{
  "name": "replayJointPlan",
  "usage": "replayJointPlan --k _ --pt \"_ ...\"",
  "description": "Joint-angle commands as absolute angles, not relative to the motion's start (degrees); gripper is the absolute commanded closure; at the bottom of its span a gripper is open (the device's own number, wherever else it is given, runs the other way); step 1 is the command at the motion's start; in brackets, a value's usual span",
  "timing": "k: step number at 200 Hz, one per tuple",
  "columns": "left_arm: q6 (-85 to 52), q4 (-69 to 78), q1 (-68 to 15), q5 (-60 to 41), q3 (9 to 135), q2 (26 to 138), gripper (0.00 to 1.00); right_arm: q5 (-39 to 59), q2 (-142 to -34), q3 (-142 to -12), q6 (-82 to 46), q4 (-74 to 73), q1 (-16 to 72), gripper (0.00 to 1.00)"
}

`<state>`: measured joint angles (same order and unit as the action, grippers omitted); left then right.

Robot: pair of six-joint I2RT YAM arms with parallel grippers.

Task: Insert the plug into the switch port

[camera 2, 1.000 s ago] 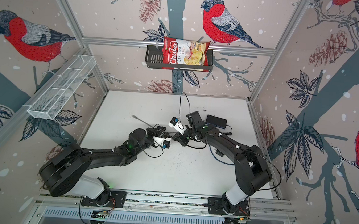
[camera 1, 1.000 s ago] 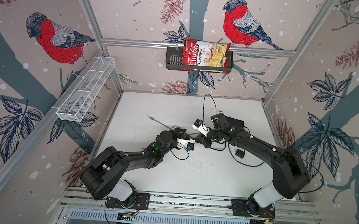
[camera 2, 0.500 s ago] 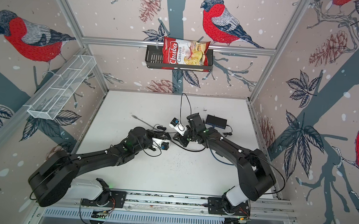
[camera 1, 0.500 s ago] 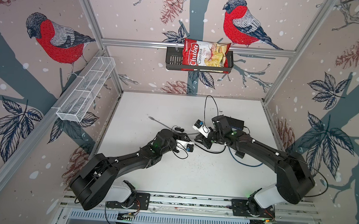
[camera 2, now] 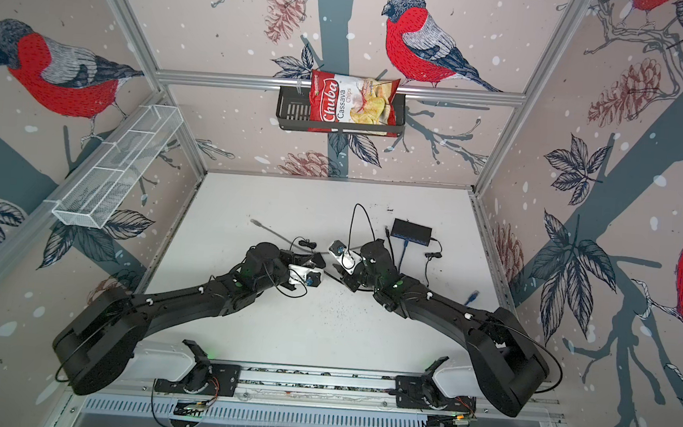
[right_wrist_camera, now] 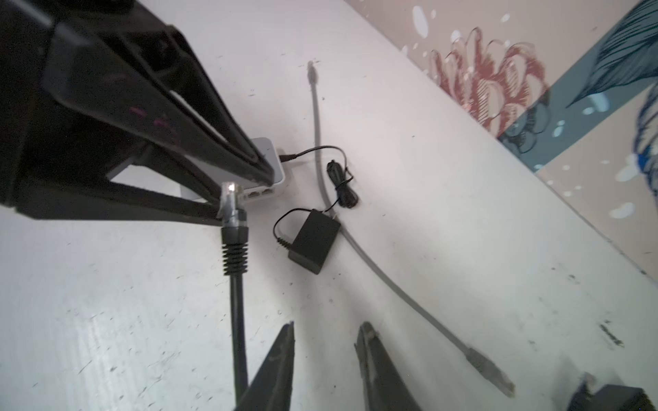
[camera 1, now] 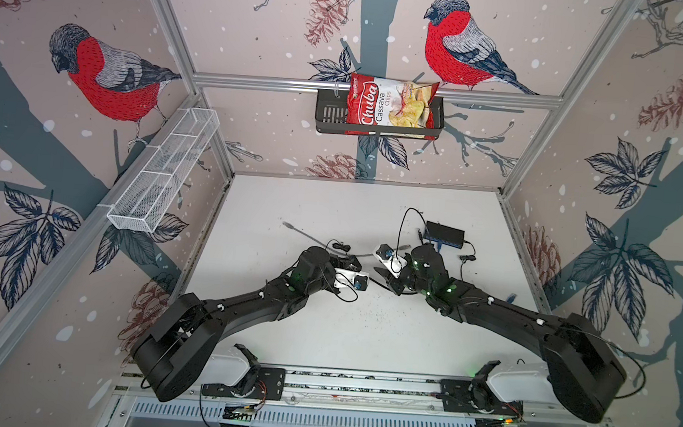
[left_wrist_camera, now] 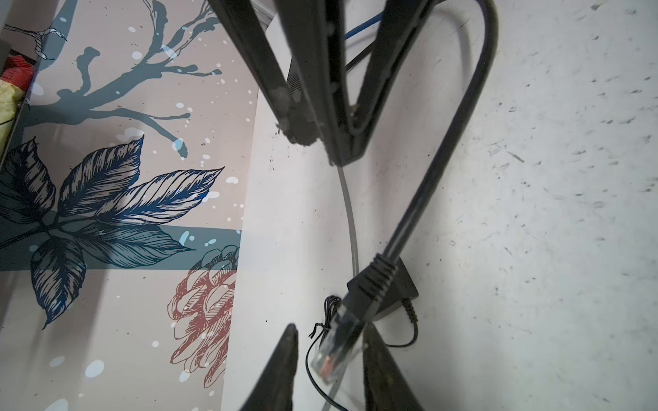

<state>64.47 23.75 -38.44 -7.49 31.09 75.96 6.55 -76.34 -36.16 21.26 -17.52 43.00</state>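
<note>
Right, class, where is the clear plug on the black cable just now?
In the right wrist view the plug is held at the tips of the left pincer, close by the white switch.

The plug [left_wrist_camera: 334, 356] in the left gripper [left_wrist_camera: 330, 325] is clear, with a black cable [left_wrist_camera: 445, 142]. Near that gripper lie a white switch [right_wrist_camera: 276, 170] and a grey cable [right_wrist_camera: 316, 117].

I am counting two arms [camera 1: 241, 304] [camera 1: 498, 314], two switches [camera 1: 444, 233] [right_wrist_camera: 277, 167], three thick cables [right_wrist_camera: 238, 320] [right_wrist_camera: 390, 279] [camera 2: 402, 255], two baskets [camera 1: 159, 175] [camera 1: 331, 113] and one bag of chips [camera 1: 390, 105].
</note>
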Motion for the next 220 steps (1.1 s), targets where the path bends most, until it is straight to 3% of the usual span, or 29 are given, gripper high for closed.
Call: replayJointPlan --k 1,49,90,156,220 --pt "63.81 24.35 -38.46 -8.43 30.99 75.50 0.69 1.57 -74.20 -33.69 20.83 -29.79 43.04 0.00" --pt "63.72 24.55 -38.45 -8.60 30.89 75.32 0.69 -4.93 -72.05 -29.53 16.93 -38.95 42.82 0.01" --pt "63.56 24.39 -38.42 -8.70 31.02 75.15 0.70 -0.15 -72.16 -28.38 19.95 -37.12 43.10 0.00" --pt "63.46 24.02 -38.41 -8.53 30.93 74.99 0.70 13.31 -73.35 -26.44 19.83 -38.38 42.82 0.24" --pt "63.37 23.65 -38.49 -8.70 31.19 74.88 0.71 16.85 -75.43 -26.00 18.57 -38.62 45.08 0.35"
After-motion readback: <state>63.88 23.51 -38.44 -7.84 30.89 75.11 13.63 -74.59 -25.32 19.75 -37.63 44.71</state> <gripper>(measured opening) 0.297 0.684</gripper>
